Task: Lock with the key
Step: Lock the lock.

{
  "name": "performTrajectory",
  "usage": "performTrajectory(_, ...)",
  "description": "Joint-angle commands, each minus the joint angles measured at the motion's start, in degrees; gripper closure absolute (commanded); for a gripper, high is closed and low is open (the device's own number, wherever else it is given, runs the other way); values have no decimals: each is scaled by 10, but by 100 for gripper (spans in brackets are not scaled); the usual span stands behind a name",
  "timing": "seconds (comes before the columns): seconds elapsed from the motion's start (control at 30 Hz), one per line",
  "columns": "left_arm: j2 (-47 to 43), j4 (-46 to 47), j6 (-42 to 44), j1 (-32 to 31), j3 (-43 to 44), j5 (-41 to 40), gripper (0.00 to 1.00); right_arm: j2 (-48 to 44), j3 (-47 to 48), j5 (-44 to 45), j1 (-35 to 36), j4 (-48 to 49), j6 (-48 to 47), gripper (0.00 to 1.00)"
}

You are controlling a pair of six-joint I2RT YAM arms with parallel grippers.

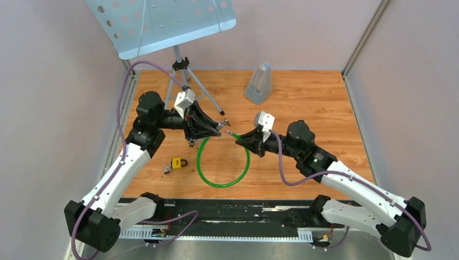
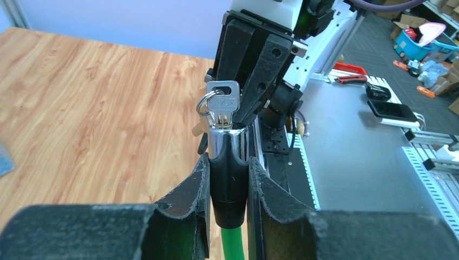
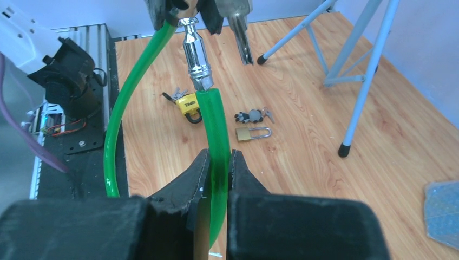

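Observation:
My left gripper [image 1: 214, 132] is shut on the black and chrome lock head [image 2: 229, 179] of a green cable lock [image 1: 216, 181]. A silver key [image 2: 223, 103] on a ring stands in the top of the head. My right gripper [image 3: 219, 162] is shut on the green cable [image 3: 216, 135] just behind its chrome pin [image 3: 196, 54]. The pin points up at the lock head between the left fingers. Its tip is not inside. A second key [image 3: 241, 32] hangs beside the pin. The right gripper [image 1: 242, 140] faces the left one above the cable loop.
A yellow padlock [image 1: 177, 163] lies on the wood left of the loop. A brass padlock [image 3: 251, 132] and a bunch of keys [image 3: 251, 115] lie under the arms. A music stand on tripod legs [image 1: 208, 100] and a grey metronome [image 1: 258, 84] stand behind.

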Motion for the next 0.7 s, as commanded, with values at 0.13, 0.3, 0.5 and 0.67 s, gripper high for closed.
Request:
performTrajectory(0.13,-23,-52,67,1,36,-85,100,41,71,22,23,4,-3,100)
performTrajectory(0.3,-37,-67,78,1,35,-107,100,62,84,36,37,-3,-4,100)
performTrajectory(0.5,-43,-96,92,1,31,-110,100,82,99,52,48,-8,-4,100)
performTrajectory(0.67,-41,-116,108,0,32,-109,100,97,114,59,57,-9,-3,100)
